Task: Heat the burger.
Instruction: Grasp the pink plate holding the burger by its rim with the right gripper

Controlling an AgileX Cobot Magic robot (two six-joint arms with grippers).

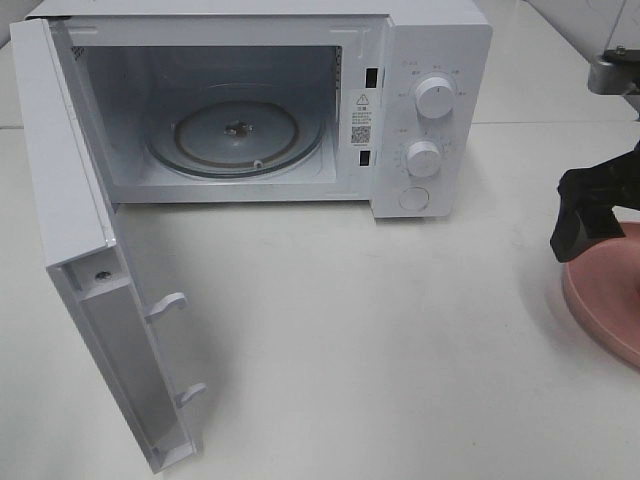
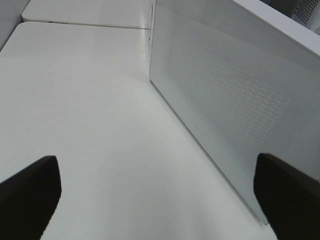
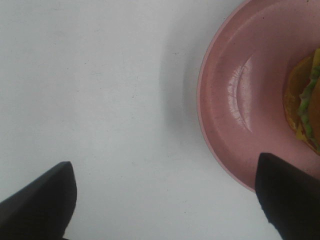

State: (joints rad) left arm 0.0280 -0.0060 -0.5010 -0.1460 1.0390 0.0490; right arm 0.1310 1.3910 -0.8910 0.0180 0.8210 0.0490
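The burger (image 3: 306, 102) shows only in the right wrist view, as a sliver of golden bun, green lettuce and yellow cheese lying on a round pink plate (image 3: 235, 90). My right gripper (image 3: 165, 200) is open above the plate's rim and the white table, with nothing between its fingers. In the high view the right gripper (image 1: 590, 215) hangs over the pink plate (image 1: 605, 295) at the right edge, and the burger is out of frame there. My left gripper (image 2: 160, 195) is open and empty beside the microwave door (image 2: 225, 90).
The white microwave (image 1: 430, 110) stands at the back with its door (image 1: 70, 220) swung wide open to the left. Its glass turntable (image 1: 235, 135) is bare. Two knobs (image 1: 434, 98) sit on the right panel. White table (image 1: 380, 340) spreads in front.
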